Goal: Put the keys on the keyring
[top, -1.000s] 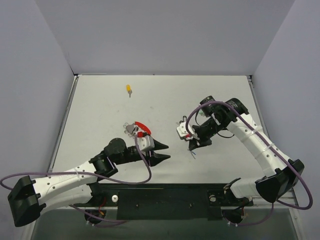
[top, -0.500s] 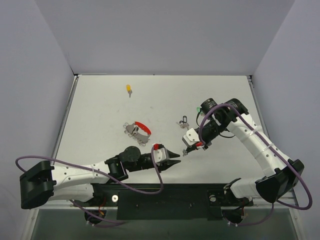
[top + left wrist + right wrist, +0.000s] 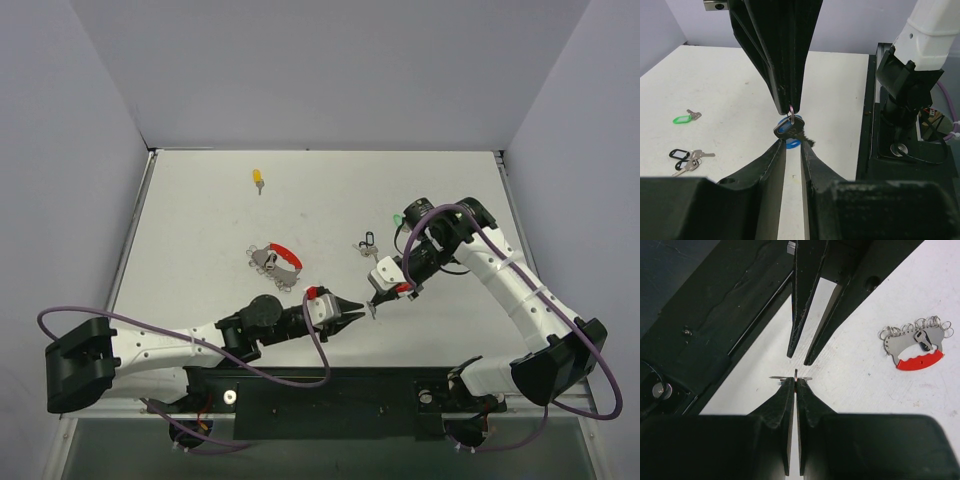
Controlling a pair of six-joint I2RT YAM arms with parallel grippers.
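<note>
**Item 1: blue-headed silver metal key** [image 3: 789, 134]
- Place: it is off the white table [image 3: 200, 230], to the right of the silver keyring with the red curved arc [image 3: 275, 258]. It is nearer the arm bases than that keyring and well apart from it.
- Look: we note a tiny blue plastic head, a short grey blade and a thin wire loop at the top. It hangs by that loop, slightly askew.

**Item 2: right gripper** [image 3: 796, 381]
- The jaws are pinched tight on the key's wire loop, reaching down from above.

**Item 3: left gripper** [image 3: 792, 149]
- It points at the key from the keyring's side.
- The jaws show a narrow gap and hold nothing, with the tips just short of the key.

**Step, as we judge it:** a mid-air handover or regrasp of the key, with threading not yet begun.

**Next move, as we judge it:** the left jaws need to close on the head or blade without knocking it, so that the loop can then be carried to the keyring. The target is small and the key may swing, so fine alignment is needed.

**Item 4: keyring**
- It lies flat on the table with small silver rings fanned along its edge and nothing gripping it.

**Item 5: other keys**
- Black-headed key [image 3: 368, 240]: right of the keyring.
- Green-headed key [image 3: 398, 219]: further right of it.
- Yellow-headed key [image 3: 258, 178]: beyond it, towards the far wall.
</note>
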